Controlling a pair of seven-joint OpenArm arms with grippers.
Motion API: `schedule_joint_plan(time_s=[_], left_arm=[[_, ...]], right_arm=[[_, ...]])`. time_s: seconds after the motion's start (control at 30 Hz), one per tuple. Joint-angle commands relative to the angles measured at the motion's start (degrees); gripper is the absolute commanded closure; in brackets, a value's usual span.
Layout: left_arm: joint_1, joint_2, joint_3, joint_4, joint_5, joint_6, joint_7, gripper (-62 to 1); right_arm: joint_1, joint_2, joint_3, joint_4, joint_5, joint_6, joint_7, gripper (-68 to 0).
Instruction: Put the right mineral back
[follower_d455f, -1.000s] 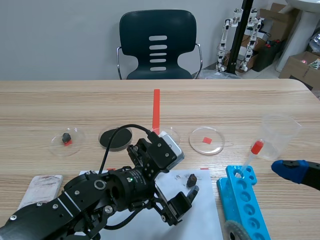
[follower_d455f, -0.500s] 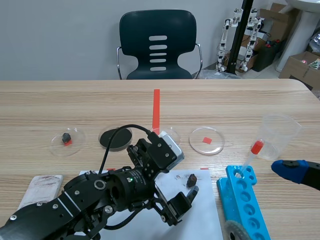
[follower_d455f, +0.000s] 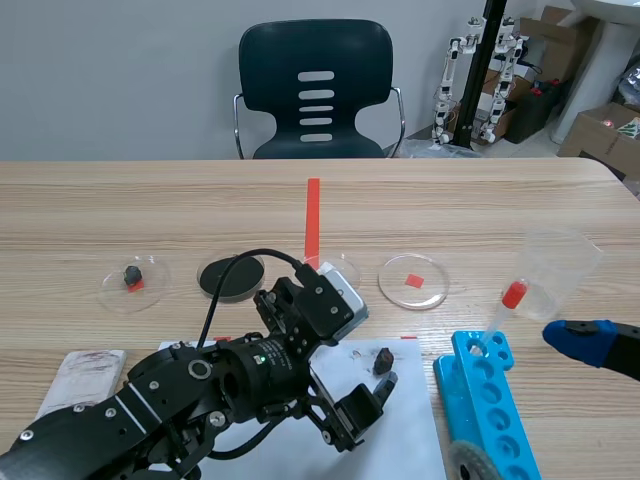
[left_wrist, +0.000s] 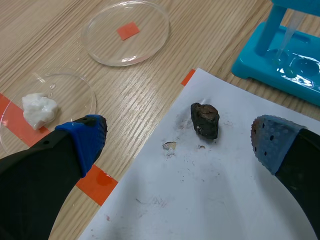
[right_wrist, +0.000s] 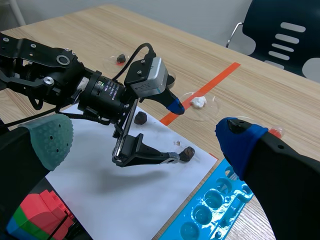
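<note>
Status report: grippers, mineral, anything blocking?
Left gripper open, astride dark mineral on paper, no grip. Right gripper open, near blue rack. Nothing between mineral and empty dish.

This looks like a robotics lab. A clear round petri dish (follower_d455f: 413, 281), a blue plastic test-tube rack (follower_d455f: 490, 395) holding a red-bulbed pipette (follower_d455f: 505, 305), and a clear plastic beaker (follower_d455f: 555, 270) stand on a pale wooden worktop (follower_d455f: 500, 200). In the far right corner small white humanoid robots (follower_d455f: 480, 75) hang on a stand beside brown cardboard boxes (follower_d455f: 600, 130). A dark plastic chair (follower_d455f: 316, 90) stands against the plain grey wall.
</note>
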Motion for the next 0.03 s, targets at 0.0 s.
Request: schedule_joint_plan(time_s=[0.0], left_arm=[[-0.59, 0.76, -0.17, 0.24, -0.37, -0.15, -0.63, -60.5]], right_arm=[[0.52, -0.02, 0.15, 1.18, 0.24, 0.02, 0.9, -59.1]])
